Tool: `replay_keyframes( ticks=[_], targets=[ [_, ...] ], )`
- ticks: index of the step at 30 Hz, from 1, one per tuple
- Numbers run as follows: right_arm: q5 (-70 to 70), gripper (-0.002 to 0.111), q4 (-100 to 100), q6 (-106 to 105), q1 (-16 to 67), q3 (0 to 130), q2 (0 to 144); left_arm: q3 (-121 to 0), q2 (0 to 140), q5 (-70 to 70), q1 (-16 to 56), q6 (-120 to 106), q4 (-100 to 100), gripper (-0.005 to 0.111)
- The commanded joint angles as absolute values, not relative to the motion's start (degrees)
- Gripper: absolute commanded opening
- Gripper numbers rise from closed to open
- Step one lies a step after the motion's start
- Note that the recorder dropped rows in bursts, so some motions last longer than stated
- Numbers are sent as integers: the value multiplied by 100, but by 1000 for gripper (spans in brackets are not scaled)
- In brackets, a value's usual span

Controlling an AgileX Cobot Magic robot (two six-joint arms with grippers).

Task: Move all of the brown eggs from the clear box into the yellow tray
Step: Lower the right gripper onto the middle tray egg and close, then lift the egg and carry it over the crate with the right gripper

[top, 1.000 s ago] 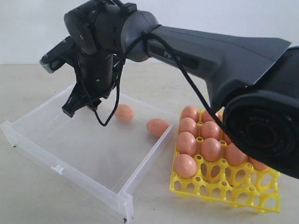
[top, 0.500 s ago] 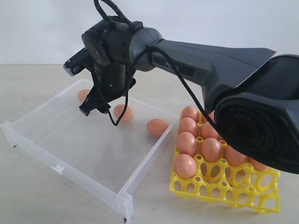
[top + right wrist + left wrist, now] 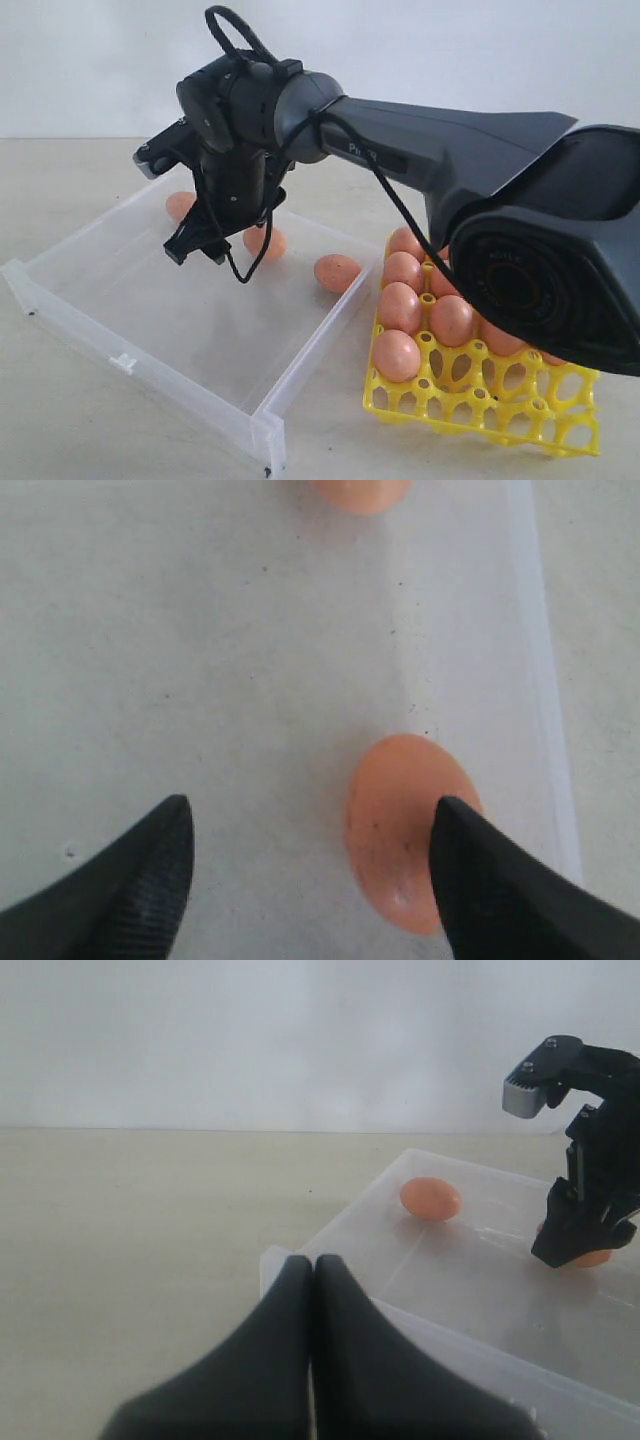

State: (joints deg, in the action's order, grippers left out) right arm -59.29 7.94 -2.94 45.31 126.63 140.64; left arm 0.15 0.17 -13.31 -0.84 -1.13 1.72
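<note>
Right gripper (image 3: 196,250) reaches across into the box (image 3: 120,330), jaws spread wide and empty, low over the middle egg (image 3: 268,243). Right wrist view shows that egg off-centre in the gap: hard up against one finger (image 3: 500,890), the other finger well apart, the box wall just beside the egg. Three eggs are left in the box: the middle one, the corner egg (image 3: 180,205) at the far end, and the third egg (image 3: 337,272) by the wall nearest the tray (image 3: 480,405). The tray holds the rest, and its front cells are empty. Left gripper (image 3: 313,1290) is clenched shut on nothing, pointing at a box corner, seemingly outside it. Main risk is closing from this offset. The near finger meets the egg first and shoves it, and a smooth oval likely rolls or squirts out instead of seating. If the gripper drops straight down, that finger may land on the shell rather than beside it and crack it. With the wall this close, a finger could wedge between egg and wall or hit the plastic, and the light box may slide and set the loose eggs rolling. The cable (image 3: 240,270) loops low beside the egg and could nudge or snag it. Too hard a squeeze breaks the shell, too soft and the egg slips on the lift. Later, the carry crosses the box wall and passes over the third egg, so a low path could clip either. A sloppy release onto filled cells could knock the seated eggs. Re-centre before closing.
</note>
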Motion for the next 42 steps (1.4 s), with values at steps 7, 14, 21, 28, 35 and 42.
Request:
replay_keyframes(
  ticks=[7,14,21,28,35,42],
  targets=[
    [-5856,64,1132,-305,4507,12694,14265,0,0,-1331,-59,-116,203,-4],
    [-5904,64,1658,278,4507,12694,14279,0,0,-1331,-59,-116,203,-4],
    [-5914,31,1452,328,4507,12694,14338,0,0,-1331,-59,-116,203,-4],
    [-6127,1,1065,294,4518,12694,14115,0,0,-1331,-59,-116,203,-4],
    [-5506,1,484,268,4518,12694,13030,0,0,-1331,-59,-116,203,-4],
    [-4161,1,-545,-860,4518,12610,11636,0,0,-1331,-59,-116,203,-4]
  ],
)
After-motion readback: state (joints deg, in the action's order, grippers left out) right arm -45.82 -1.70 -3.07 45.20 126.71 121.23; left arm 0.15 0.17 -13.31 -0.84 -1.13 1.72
